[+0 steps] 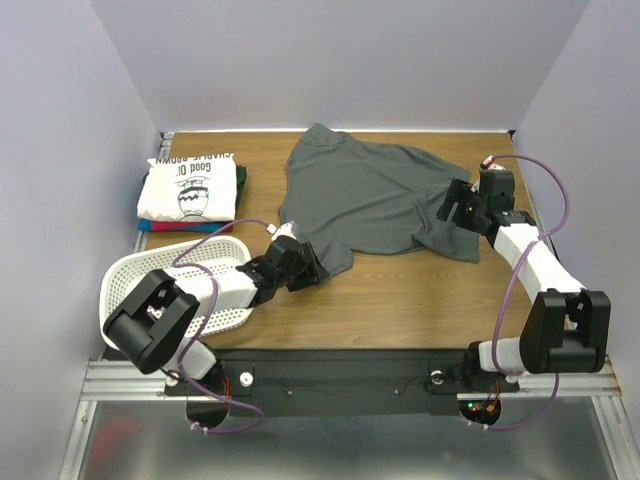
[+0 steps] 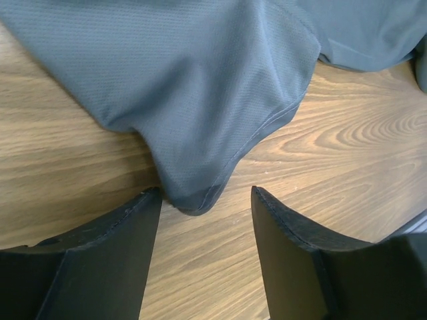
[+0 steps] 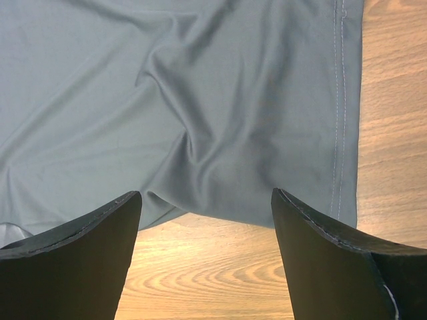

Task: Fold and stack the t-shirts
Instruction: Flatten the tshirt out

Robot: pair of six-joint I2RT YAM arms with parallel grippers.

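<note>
A charcoal-grey t-shirt (image 1: 368,195) lies spread and rumpled on the wooden table. A folded stack sits at the far left, a white printed tee (image 1: 192,188) on top with red, blue and dark green edges below. My left gripper (image 1: 312,268) is open at the shirt's near left sleeve corner (image 2: 193,197), which lies just ahead of the jaws. My right gripper (image 1: 452,207) is open at the shirt's right edge, with the hem (image 3: 233,200) just ahead of its jaws. Both are empty.
A white perforated basket (image 1: 190,280) lies at the near left, partly under my left arm. White walls enclose the table on three sides. Bare wood (image 1: 400,300) runs along the near edge between the arms.
</note>
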